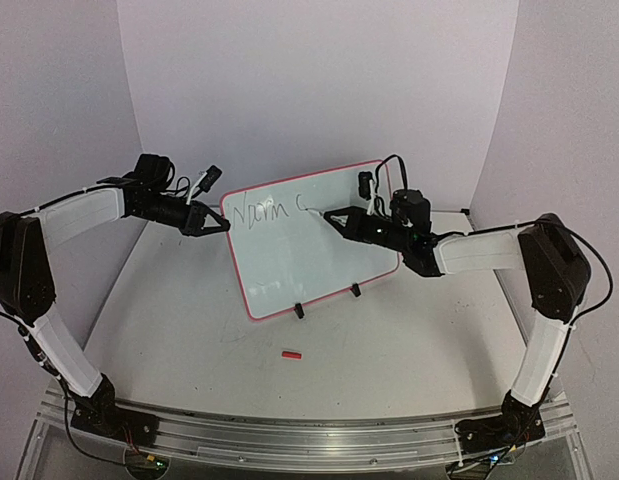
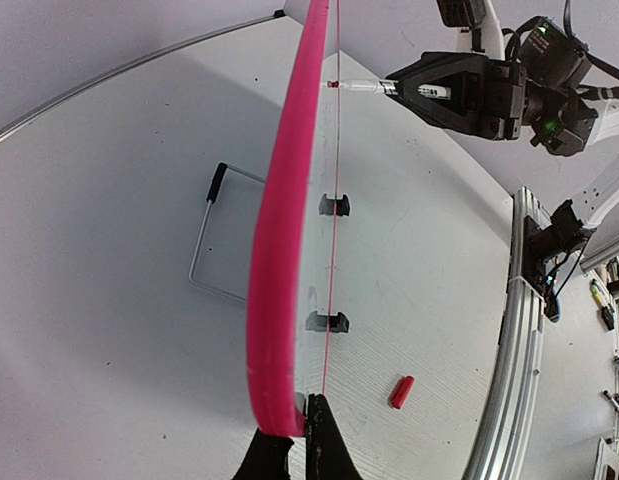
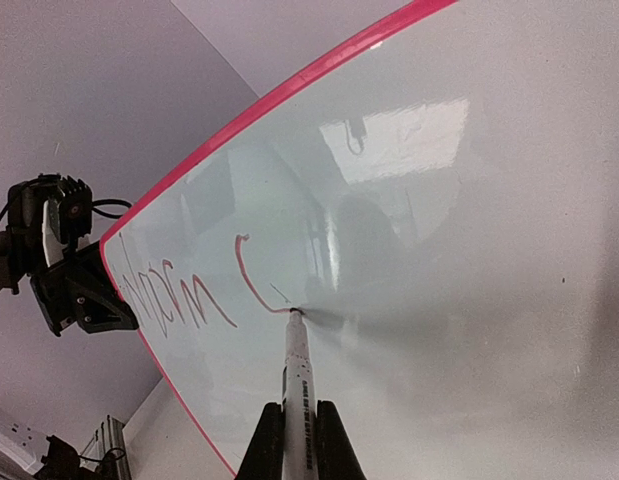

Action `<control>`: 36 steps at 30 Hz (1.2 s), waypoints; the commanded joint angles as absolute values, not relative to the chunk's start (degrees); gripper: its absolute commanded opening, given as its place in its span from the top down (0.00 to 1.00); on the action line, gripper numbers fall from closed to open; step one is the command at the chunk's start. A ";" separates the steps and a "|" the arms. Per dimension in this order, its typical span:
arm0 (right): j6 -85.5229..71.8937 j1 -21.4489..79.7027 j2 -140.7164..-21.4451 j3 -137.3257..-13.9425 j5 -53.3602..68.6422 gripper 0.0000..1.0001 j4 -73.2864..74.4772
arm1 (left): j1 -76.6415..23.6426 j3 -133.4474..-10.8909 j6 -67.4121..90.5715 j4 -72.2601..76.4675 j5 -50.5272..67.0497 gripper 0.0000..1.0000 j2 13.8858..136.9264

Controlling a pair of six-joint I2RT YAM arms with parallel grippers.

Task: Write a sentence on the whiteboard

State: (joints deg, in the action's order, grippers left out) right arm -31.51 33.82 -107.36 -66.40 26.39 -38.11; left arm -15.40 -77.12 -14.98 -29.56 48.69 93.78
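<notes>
The whiteboard (image 1: pixel 309 265) stands tilted on two black clip feet, its pink-red rim (image 2: pixel 279 250) edge-on in the left wrist view. My left gripper (image 1: pixel 221 225) (image 2: pixel 297 425) is shut on the board's left edge. My right gripper (image 1: pixel 341 218) (image 3: pixel 300 415) is shut on a white marker (image 3: pixel 298 370), whose tip touches the glossy board face (image 3: pixel 469 200). The sentence (image 1: pixel 272 212) (image 3: pixel 179 300) reads "Norm" followed by one curved stroke that ends at the marker tip.
A small red marker cap (image 1: pixel 291 354) (image 2: pixel 401 390) lies on the table in front of the board. A bent wire stand (image 2: pixel 204 240) lies behind the board. A metal rail (image 1: pixel 309 435) runs along the near edge. Pale walls close in the back and both sides.
</notes>
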 commanded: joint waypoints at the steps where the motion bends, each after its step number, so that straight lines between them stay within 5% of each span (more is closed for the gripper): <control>1: -30.82 33.41 -105.78 -65.63 22.73 1.00 -37.11 | -16.91 -77.25 -19.92 -31.26 45.54 1.00 93.82; 36: -30.22 34.58 -107.96 -68.25 27.91 1.00 -35.46 | -16.98 -77.26 -19.89 -31.23 45.57 1.00 93.83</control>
State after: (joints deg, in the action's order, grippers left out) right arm -30.89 34.01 -107.24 -65.52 28.26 -36.22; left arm -15.40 -77.12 -14.98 -29.58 48.69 93.78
